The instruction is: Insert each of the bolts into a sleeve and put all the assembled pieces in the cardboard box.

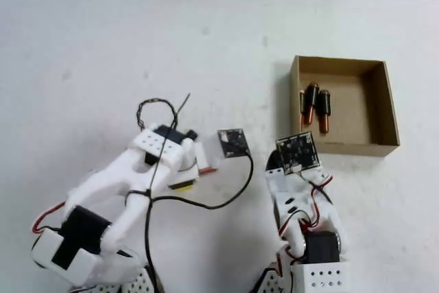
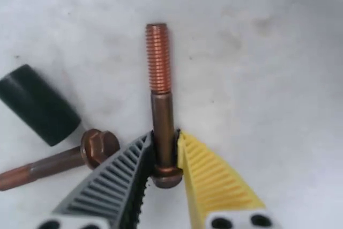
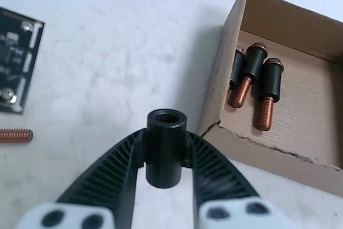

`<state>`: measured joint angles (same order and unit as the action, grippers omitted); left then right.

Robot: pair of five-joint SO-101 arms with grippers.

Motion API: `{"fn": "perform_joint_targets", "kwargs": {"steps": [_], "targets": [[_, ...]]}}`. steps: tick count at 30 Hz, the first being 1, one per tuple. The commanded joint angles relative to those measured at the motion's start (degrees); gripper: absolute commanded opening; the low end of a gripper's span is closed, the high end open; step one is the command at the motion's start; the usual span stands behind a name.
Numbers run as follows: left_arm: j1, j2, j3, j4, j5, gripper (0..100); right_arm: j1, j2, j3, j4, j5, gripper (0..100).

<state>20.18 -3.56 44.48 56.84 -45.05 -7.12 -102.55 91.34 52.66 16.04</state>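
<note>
High view looks down; wrist views close; right shares cardboard box (image 1: 357, 111) (image 3: 308, 113).

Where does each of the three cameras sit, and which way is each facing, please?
High view: fixed above the table, looking down on the left arm, right arm and cardboard box.
Left wrist view: on the left wrist, facing the table along the left tool, shut on a bolt.
Right wrist view: on the right wrist, facing the box past the right tool, shut on a sleeve.
Shared: high and right wrist views both show the box's three assembled pieces.
</note>
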Motion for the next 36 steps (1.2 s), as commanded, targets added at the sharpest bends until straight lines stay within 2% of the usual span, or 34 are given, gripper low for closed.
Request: {"fn": "perform_joint_targets", "kwargs": {"steps": [1, 3, 16, 25, 29, 36], "targets": [[-0.48, -0.04, 0.88, 0.79, 1.32, 5, 0.57, -0.57, -0.44, 0.04, -0.62, 1.7], [-0.13, -0.04, 0.97, 0.79, 2.11, 2, 0.57, -0.57, -0.44, 0.04, -0.62, 1.7], [-0.13, -0.57, -0.26, 1.41, 1.58, 2, 0.57, -0.57, -0.35, 0.13, -0.62, 1.7], [-0.13, -0.48, -13.89, 14.42, 1.05, 2, 0.57, -0.57, -0.35, 0.13, -0.62, 1.7], [-0.13, -0.22, -18.73, 17.76, -6.15, 2, 0.57, -0.57, -0.35, 0.13, -0.62, 1.7], [-0.75, -0.13, -21.54, 17.49, -15.91, 2, 0.48, -0.57, -0.35, 0.13, -0.62, 1.7]]}}
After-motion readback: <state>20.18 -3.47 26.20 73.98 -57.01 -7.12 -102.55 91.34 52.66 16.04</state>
